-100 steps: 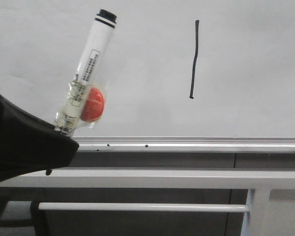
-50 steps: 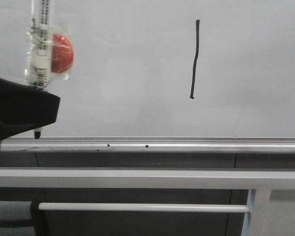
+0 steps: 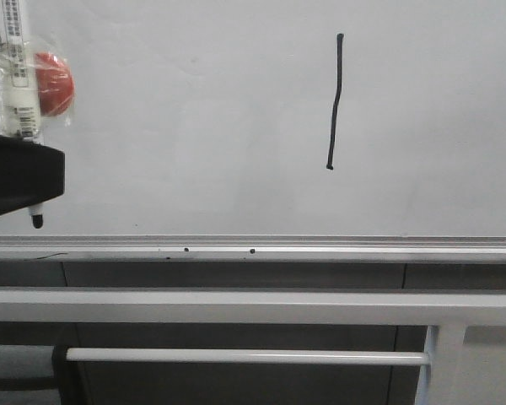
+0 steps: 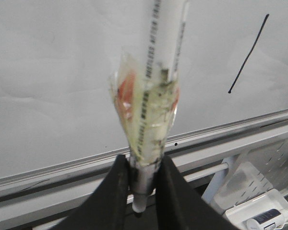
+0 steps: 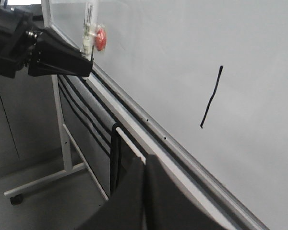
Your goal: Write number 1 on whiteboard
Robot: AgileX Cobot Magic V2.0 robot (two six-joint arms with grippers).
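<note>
The whiteboard (image 3: 194,126) fills the front view, with its aluminium rail (image 3: 320,247) below. The number 1 (image 3: 334,101) is a thin wavy black stroke right of centre; it also shows in the left wrist view (image 4: 248,53) and the right wrist view (image 5: 211,97). My left gripper (image 3: 29,181) is at the far left, shut on a white marker pen (image 3: 15,76) wrapped in tape with a red blob (image 3: 54,83). The pen stands nearly upright, its black tip (image 3: 37,222) just above the rail, off the board. In the left wrist view my fingers (image 4: 116,191) clamp the pen (image 4: 156,96). My right gripper (image 5: 144,165) is shut and empty, below the rail.
Grey horizontal bars (image 3: 236,305) and a thin tube (image 3: 244,356) run under the rail. Small dark dots (image 3: 252,251) sit on the rail. A white perforated tray holding another marker (image 4: 266,218) shows low in the left wrist view. The board's stand leg (image 5: 57,120) is at the lower right.
My left gripper has carried the marker pen left and up, away from the stroke, and the pen has swung from tilted to nearly upright. The stroke is unchanged.
</note>
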